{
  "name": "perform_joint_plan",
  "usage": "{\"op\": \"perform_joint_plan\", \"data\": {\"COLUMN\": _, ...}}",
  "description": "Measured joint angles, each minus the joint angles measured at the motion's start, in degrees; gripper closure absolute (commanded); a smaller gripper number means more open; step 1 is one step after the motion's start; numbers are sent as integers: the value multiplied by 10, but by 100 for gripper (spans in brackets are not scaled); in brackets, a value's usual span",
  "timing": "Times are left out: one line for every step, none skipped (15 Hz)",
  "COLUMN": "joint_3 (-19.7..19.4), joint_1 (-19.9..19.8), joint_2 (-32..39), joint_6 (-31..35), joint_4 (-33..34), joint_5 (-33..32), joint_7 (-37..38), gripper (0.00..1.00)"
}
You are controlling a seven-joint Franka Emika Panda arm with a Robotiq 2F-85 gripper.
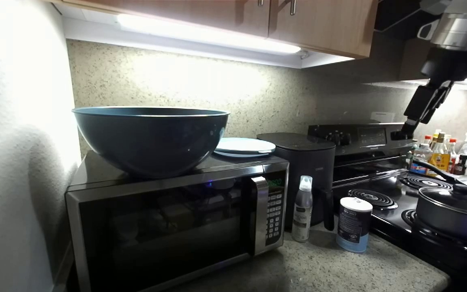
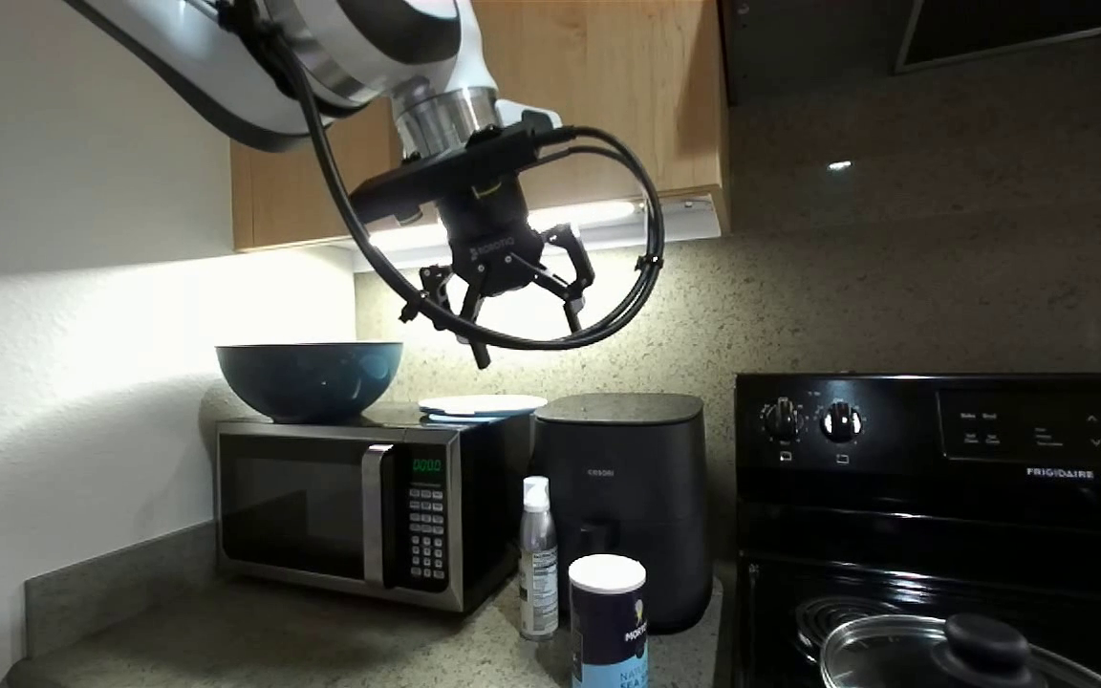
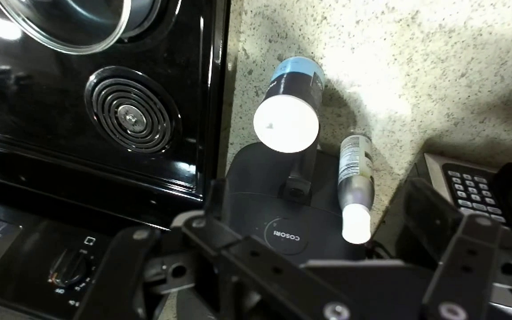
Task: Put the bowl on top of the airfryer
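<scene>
Found the bowl (image 1: 152, 142) upright atop the microwave (image 1: 168, 227), apart from the airfryer (image 2: 632, 502) (with a white plate (image 1: 245, 147) between them in both exterior views). Saw the end effector (image 2: 526, 333) hanging in mid-air, with fingers (image 3: 428, 211) spread wide, well apart from the bowl.

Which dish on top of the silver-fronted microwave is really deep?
The large, round, dark teal-blue bowl, nearer the white wall. Its sides rise high, while the round white plate beside it lies flat.
</scene>
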Motion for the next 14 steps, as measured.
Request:
{"op": "perform_joint_plan", "data": {"joint_3": 10, "joint_1": 9, "joint_2": 6, "joint_6": 0, "joint_4": 1, "joint_5": 0, "joint_7": -2, "gripper": 0}}
{"op": "perform_joint_plan", "data": {"joint_3": 21, "joint_1": 20, "joint_2": 14, "joint_6": 0, "joint_4": 2, "joint_5": 0, "joint_7": -3, "gripper": 0}}
{"op": "perform_joint_plan", "data": {"joint_3": 33, "joint_1": 33, "joint_2": 24, "joint_6": 1, "joint_4": 4, "joint_5": 0, "joint_7": -4, "gripper": 0}}
{"op": "perform_joint_plan", "data": {"joint_3": 45, "joint_1": 46, "joint_2": 35, "joint_6": 2, "joint_4": 8, "joint_5": 0, "joint_7": -8, "gripper": 0}}
{"op": "perform_joint_plan", "data": {"joint_3": 55, "joint_1": 58, "joint_2": 47, "joint_6": 3, "joint_4": 13, "joint_5": 0, "joint_7": -12, "gripper": 0}}
{"op": "perform_joint_plan", "data": {"joint_3": 64, "joint_1": 70, "joint_2": 60, "joint_6": 4, "joint_4": 20, "joint_5": 0, "joint_7": -17, "gripper": 0}}
{"op": "perform_joint_plan", "data": {"joint_3": 72, "joint_1": 79, "joint_2": 73, "joint_6": 5, "joint_4": 27, "joint_5": 0, "joint_7": -23, "gripper": 0}}
{"op": "perform_joint_plan", "data": {"joint_3": 80, "joint_1": 84, "joint_2": 85, "joint_6": 5, "joint_4": 35, "joint_5": -1, "joint_7": -25, "gripper": 0}}
{"op": "perform_joint_plan", "data": {"joint_3": 87, "joint_1": 85, "joint_2": 95, "joint_6": 5, "joint_4": 41, "joint_5": -6, "joint_7": -26, "gripper": 0}}
{"op": "perform_joint_plan", "data": {"joint_3": 91, "joint_1": 84, "joint_2": 103, "joint_6": 5, "joint_4": 46, "joint_5": -11, "joint_7": -26, "gripper": 0}}
{"op": "perform_joint_plan", "data": {"joint_3": 92, "joint_1": 84, "joint_2": 108, "joint_6": 5, "joint_4": 49, "joint_5": -13, "joint_7": -26, "gripper": 0}}
{"op": "perform_joint_plan", "data": {"joint_3": 92, "joint_1": 84, "joint_2": 110, "joint_6": 5, "joint_4": 51, "joint_5": -14, "joint_7": -26, "gripper": 0}}
{"op": "perform_joint_plan", "data": {"joint_3": 92, "joint_1": 83, "joint_2": 111, "joint_6": 5, "joint_4": 51, "joint_5": -14, "joint_7": -26, "gripper": 0}}
{"op": "perform_joint_plan", "data": {"joint_3": 92, "joint_1": 83, "joint_2": 111, "joint_6": 5, "joint_4": 52, "joint_5": -14, "joint_7": -26, "gripper": 0}}
